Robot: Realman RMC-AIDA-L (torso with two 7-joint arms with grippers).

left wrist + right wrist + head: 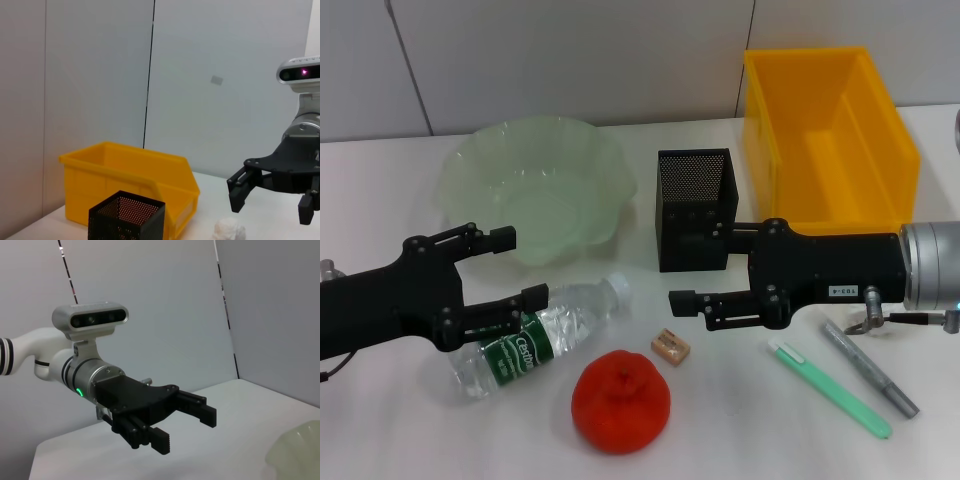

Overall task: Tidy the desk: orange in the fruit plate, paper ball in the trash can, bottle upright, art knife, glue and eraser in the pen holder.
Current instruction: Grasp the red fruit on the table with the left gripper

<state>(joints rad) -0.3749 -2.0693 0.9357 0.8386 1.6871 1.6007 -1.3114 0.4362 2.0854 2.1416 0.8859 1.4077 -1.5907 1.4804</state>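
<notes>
White desk (400, 440); paper ball (229, 231) half cropped

Black metal-mesh pen holder (693, 208)

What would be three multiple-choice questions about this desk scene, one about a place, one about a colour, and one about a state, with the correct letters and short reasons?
1. Where is the small tan rectangular eraser?
A. In the black square mesh pen holder
B. On the table between the clear plastic bottle and the right gripper
C. In the pale green glass fruit plate

2. What colour is the rectangular plastic trash can?
A. Yellow
B. Blue
C. White

3. How is the bottle positioned?
A. Upright
B. Lying on its side
C. Inside the trash can

Answers:
1. B, it lies on the bare table just above the red-orange round orange.
2. A, its walls are bright yellow.
3. B, it lies flat by the left gripper.
</notes>
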